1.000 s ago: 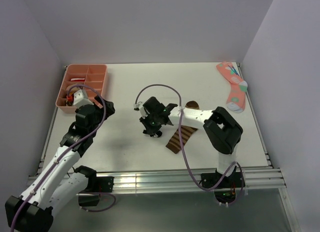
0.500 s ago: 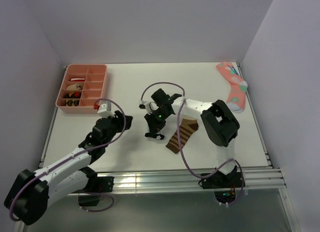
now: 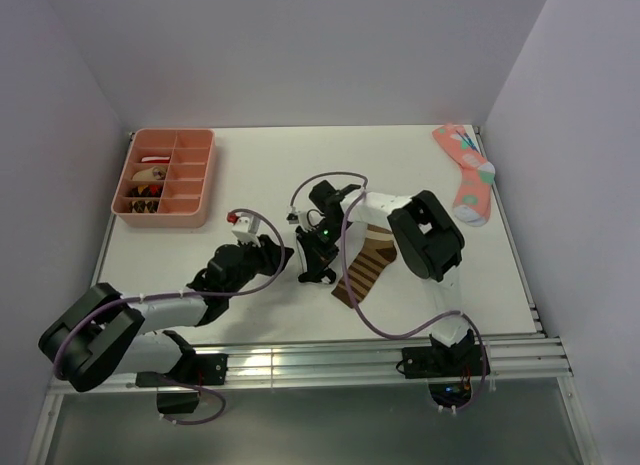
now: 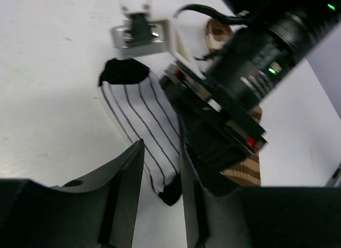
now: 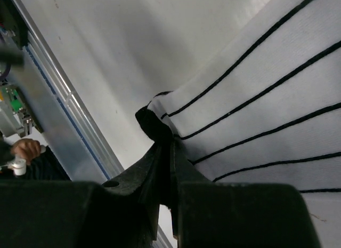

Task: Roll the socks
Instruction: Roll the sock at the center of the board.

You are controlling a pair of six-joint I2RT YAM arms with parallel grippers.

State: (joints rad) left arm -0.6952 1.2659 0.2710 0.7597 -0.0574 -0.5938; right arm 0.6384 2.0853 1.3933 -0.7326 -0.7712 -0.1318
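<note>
The white sock with thin black stripes (image 4: 139, 122) lies flat mid-table, one black end (image 4: 123, 72) far from me and one black end (image 4: 170, 192) near. My right gripper (image 3: 312, 267) is shut on a black edge of this sock (image 5: 155, 125), its fingertips (image 5: 166, 152) pinched together on the fabric. My left gripper (image 4: 160, 170) is open and empty, low over the table, its jaws just left of the sock. The brown-and-tan striped sock (image 3: 364, 268) lies just right of the right gripper, partly under it. In the top view the white sock is mostly hidden by the grippers.
A salmon compartment tray (image 3: 200, 175) with small items sits at the back left. A pink sock with coloured dots (image 3: 466, 175) lies at the back right corner. The table's near metal rail (image 3: 320, 360) runs along the front.
My left arm has swung from the tray down and right to the table's middle, close beside the right gripper. The right gripper has shifted slightly nearer, uncovering more of the brown sock.
</note>
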